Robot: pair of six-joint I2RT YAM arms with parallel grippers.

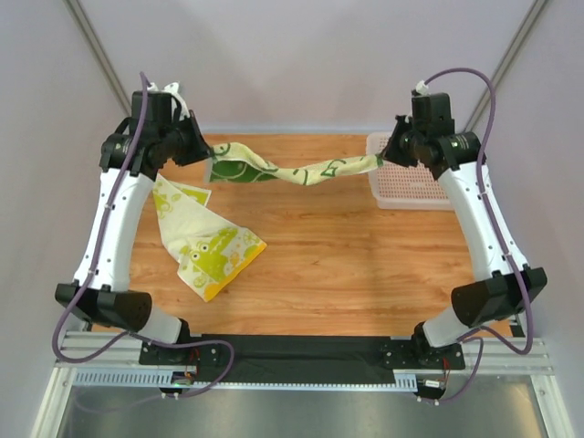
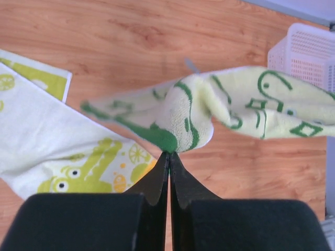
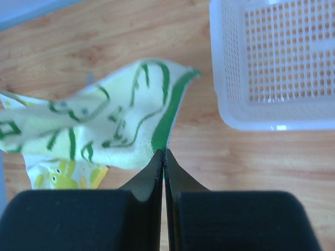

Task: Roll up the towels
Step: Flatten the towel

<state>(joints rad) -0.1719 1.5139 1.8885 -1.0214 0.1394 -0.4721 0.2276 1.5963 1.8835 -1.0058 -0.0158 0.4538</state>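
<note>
A wooden table [image 1: 347,265] sits inside a booth of pale grey walls, with the two arm bases bolted along its near edge.

Both arms reach to the far side of the table, and a green-lined towel [image 1: 292,172] is strung between them as a twisted band. It runs from the left end effector [image 1: 203,151] across to the right end effector [image 1: 388,155] and dips slightly in the middle. Its left end shows a dark green face with white line drawings. The rest shows a pale yellow face with green lines.

In the left wrist view, the left end effector [image 2: 168,154] is pressed together on a dark green corner of that towel [image 2: 235,104]. The cloth bunches just ahead of the tips and trails off to the right. In the right wrist view, the right end effector [image 3: 163,151] is likewise clamped on the towel's green-bordered edge [image 3: 104,120], and the cloth fans away to the left.

A cream towel [image 1: 205,242] with lime-green crocodile shapes and a yellow corner lies loosely folded on the left half of the table. It is under and just nearer than the left end effector, and neither arm touches it. It also shows in the left wrist view [image 2: 52,151].

A white perforated basket [image 1: 411,187] stands at the far right of the table, close beside the right end effector.
</note>
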